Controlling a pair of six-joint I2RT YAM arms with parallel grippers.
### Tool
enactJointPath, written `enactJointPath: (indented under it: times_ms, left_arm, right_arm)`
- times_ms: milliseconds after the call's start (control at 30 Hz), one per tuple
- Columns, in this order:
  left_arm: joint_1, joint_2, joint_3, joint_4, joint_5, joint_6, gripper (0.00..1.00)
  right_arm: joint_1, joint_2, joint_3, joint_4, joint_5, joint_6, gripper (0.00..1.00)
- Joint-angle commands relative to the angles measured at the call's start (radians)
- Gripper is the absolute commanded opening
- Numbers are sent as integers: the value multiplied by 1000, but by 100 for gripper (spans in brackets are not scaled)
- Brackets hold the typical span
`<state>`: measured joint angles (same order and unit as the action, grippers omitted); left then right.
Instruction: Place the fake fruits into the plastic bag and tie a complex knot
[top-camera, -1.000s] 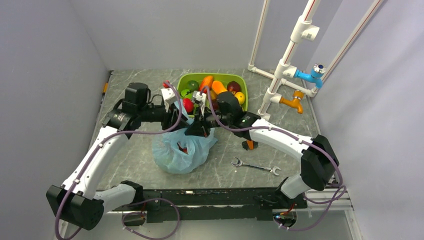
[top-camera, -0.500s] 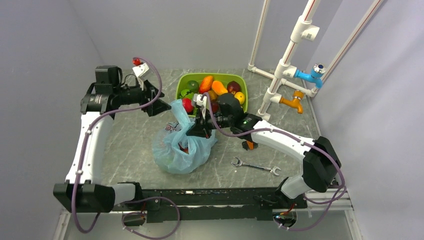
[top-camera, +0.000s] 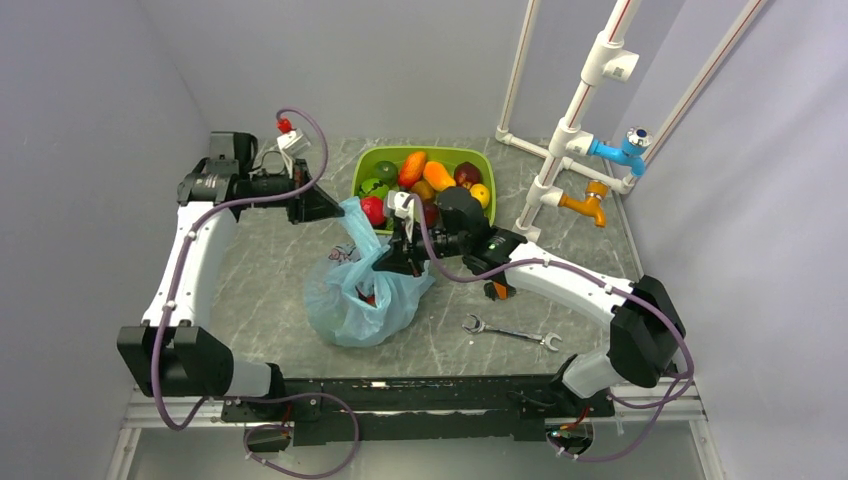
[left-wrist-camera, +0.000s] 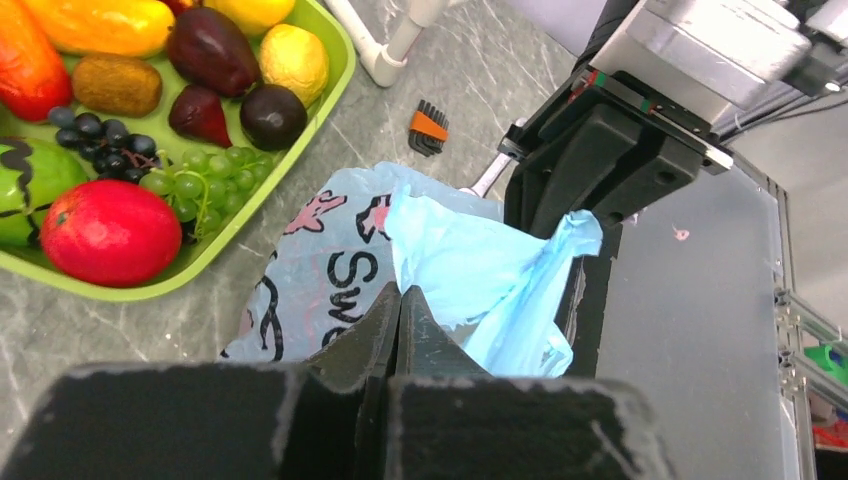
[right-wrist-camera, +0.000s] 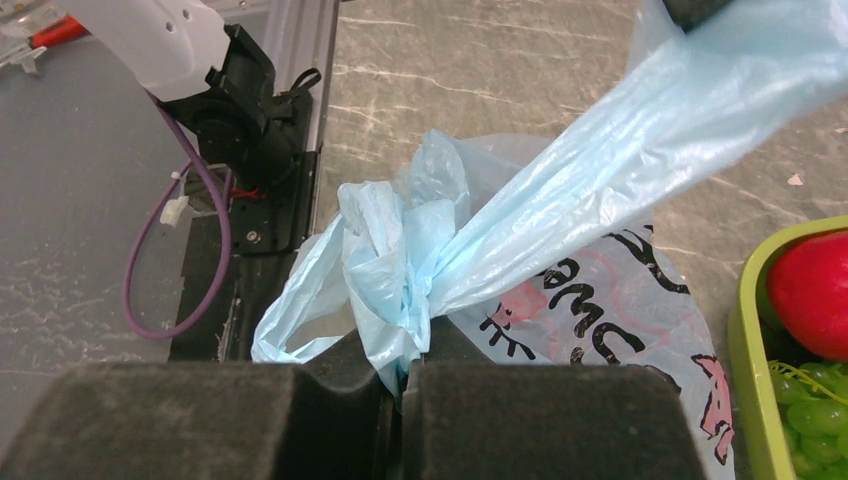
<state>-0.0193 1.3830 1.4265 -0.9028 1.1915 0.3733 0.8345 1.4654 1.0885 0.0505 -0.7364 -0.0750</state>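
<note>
One plastic bag (top-camera: 350, 310), one green tray (top-camera: 455, 152), one wrench (top-camera: 512, 333)

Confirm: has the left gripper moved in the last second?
Yes. The left gripper swung left and back, from in front of the green tray to beside its left rim, stretching the plastic bag.

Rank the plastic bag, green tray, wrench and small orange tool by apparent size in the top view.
1. plastic bag and green tray: about alike, both partly covered, so not ranked apart.
2. wrench.
3. orange tool, smallest.
</note>
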Motion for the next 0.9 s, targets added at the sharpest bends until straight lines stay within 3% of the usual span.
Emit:
enactJointPath:
  times_ms: [0,233,300,500,600,700,867]
  left_arm:
    - [82,-83,-31,158,3,-106,0]
    - [77,-160,-70,274,3,-191,0]
    - [58,-202,-63,222,27,-150,0]
    - [-110,-357,-173,-90,36,106,0]
    - [-255,-431,-317,-129,-81,184,0]
    - [-359,-487,-483,60,-231,55,0]
    - [-438,-450,-619,282,-543,-178,0]
  right_arm:
    - [-4,-37,-46,7,-23,14,6]
    - [-4,-15,-67,20,-11,53,6]
    - [-7,-4,-51,17,10,71,0]
    - [-18,3,-20,47,113,212,0]
    - [-20,1,-5,46,160,250,0]
    - [-19,1,10,44,190,289,0]
    - [-17,-16,15,64,208,344,0]
